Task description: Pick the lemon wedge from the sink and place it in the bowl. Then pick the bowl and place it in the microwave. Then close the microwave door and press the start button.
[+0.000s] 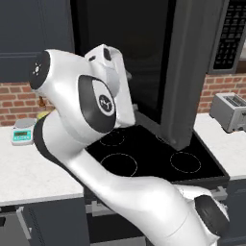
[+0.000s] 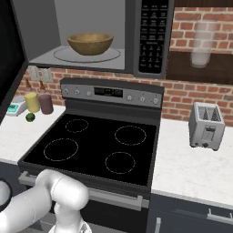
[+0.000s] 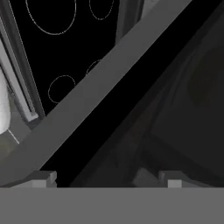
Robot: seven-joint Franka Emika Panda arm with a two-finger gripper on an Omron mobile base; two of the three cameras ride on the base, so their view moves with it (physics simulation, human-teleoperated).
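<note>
My gripper (image 3: pixel 107 177) is spread wide with nothing between the fingers, up against the open door (image 3: pixel 109 83) — its edge runs slantwise just ahead. The bowl (image 2: pixel 90 43) already sits on the turntable inside the microwave (image 2: pixel 150 36). I'd push flat on the door's outer face, swinging steadily along its arc — no hooking the edge.

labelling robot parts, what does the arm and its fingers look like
The arm is glossy white with rounded links and dark grey joint caps, one bearing a small white logo. In the hand view the fingers are small, blocky and grey. No cables show.
</note>
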